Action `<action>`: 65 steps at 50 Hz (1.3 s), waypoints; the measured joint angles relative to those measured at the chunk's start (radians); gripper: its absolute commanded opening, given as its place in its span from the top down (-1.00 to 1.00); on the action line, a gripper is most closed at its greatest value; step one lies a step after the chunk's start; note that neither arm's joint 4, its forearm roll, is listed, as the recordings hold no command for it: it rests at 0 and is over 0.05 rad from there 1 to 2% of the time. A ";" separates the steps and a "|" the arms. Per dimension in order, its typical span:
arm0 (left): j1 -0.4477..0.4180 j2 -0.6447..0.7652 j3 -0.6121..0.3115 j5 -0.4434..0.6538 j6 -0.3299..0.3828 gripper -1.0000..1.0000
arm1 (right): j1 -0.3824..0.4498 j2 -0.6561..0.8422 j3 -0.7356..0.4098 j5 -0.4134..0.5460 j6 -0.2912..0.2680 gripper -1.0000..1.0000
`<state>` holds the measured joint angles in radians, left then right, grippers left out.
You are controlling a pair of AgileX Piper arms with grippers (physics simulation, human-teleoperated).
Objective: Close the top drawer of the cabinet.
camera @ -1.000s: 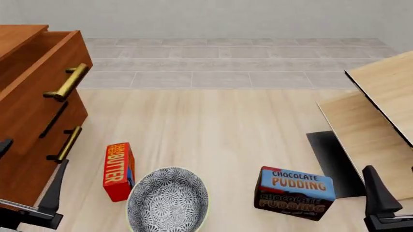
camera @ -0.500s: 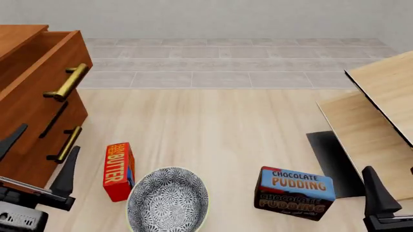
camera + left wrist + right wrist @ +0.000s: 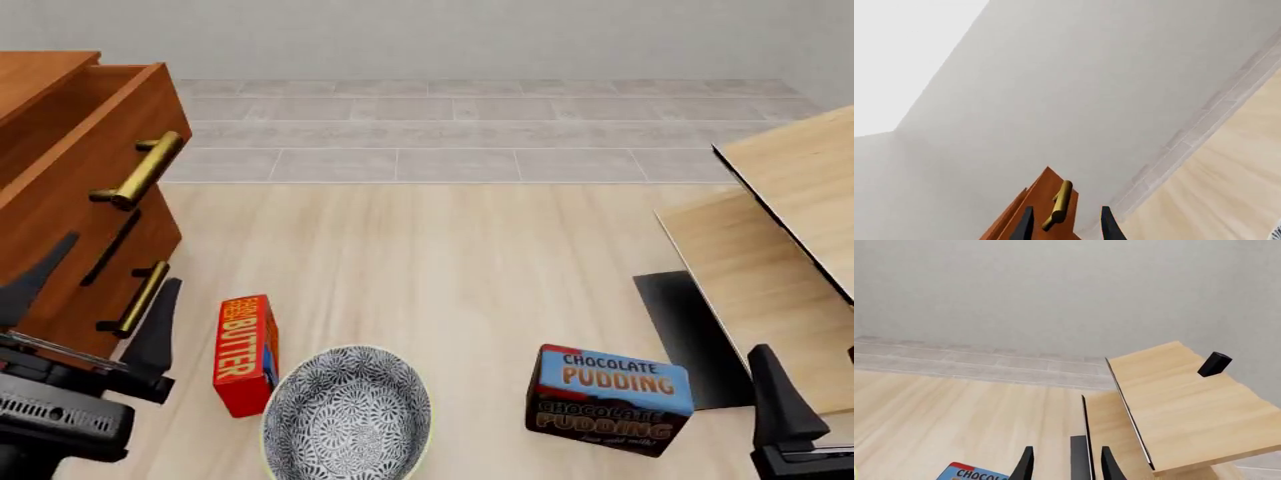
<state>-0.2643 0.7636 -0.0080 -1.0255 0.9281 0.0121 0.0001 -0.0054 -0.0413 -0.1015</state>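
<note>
The reddish-brown cabinet (image 3: 30,78) stands at the left edge of the table. Its top drawer (image 3: 74,190) is pulled out, with its brass bar handle (image 3: 139,168) facing the table's middle. My left gripper (image 3: 94,305) is open and hovers low in front of the lower drawers, below the top handle and not touching it. In the left wrist view the top drawer (image 3: 1037,207) and its handle (image 3: 1058,206) show far off between the open fingers of the left gripper (image 3: 1066,227). My right gripper (image 3: 1066,465) is open and empty at the near right corner; one fingertip (image 3: 778,395) shows in the front view.
A red butter box (image 3: 244,352) stands near the left gripper, beside a patterned bowl (image 3: 347,415). A chocolate pudding box (image 3: 611,400) sits at the front right. Pale wooden panels (image 3: 787,200) and a dark mat (image 3: 687,335) fill the right side.
My left gripper has risen and moved forward toward the cabinet's front. The drawer and the right gripper have not moved.
</note>
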 measured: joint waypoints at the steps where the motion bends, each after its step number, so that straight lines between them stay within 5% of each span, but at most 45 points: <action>1: 0.001 0.012 -0.002 -0.010 0.004 -1.00 | 0.000 0.000 0.000 0.000 0.000 -1.00; 26: 0.040 0.195 -0.059 -0.137 0.070 -1.00 | -0.008 0.000 0.002 0.001 0.001 -1.00; 65: 0.062 0.367 -0.177 -0.192 0.249 -1.00 | -0.012 0.000 0.004 0.008 0.004 -1.00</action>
<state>-0.2022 1.1305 -0.1848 -1.2176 1.1769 0.0005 0.0001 -0.0012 -0.0333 -0.0971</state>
